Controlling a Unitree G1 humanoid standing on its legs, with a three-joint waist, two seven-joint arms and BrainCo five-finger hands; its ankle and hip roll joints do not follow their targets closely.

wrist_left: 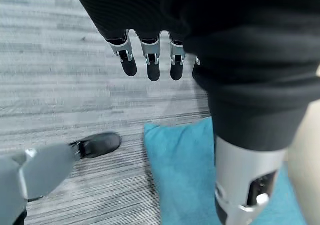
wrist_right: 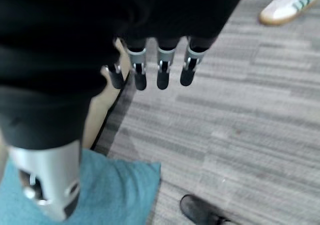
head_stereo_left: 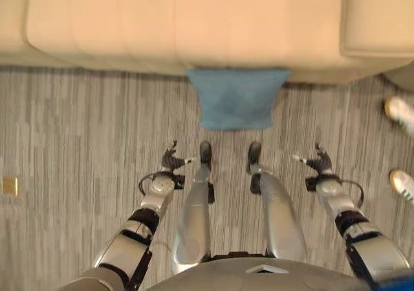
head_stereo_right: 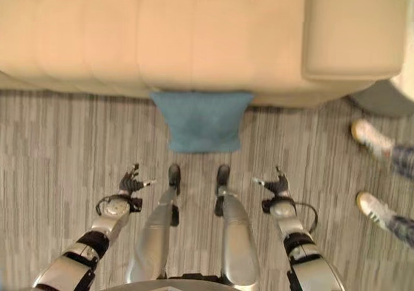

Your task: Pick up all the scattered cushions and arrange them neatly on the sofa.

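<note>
A blue cushion (head_stereo_left: 237, 99) lies on the grey floor (head_stereo_left: 77, 123), its far edge touching the front of the beige sofa (head_stereo_left: 181, 19), straight ahead of the robot and between its two arms. The left hand (head_stereo_left: 171, 158) and right hand (head_stereo_left: 318, 159) both hover above the floor short of the cushion, fingers straight and relaxed, holding nothing — the wrist views show each hand's dark-tipped fingers (wrist_left: 150, 67) hanging free over carpet with the cushion just beyond.

The step in hand looks like the reach. To do it well, I would bring both hands forward and inward so they flank the cushion's two side edges, then press evenly from both sides — a soft cushion sags if caught by one corner. A person's shoes (head_stereo_right: 369, 136) stand well to the right, so the lift should stay centred.
</note>
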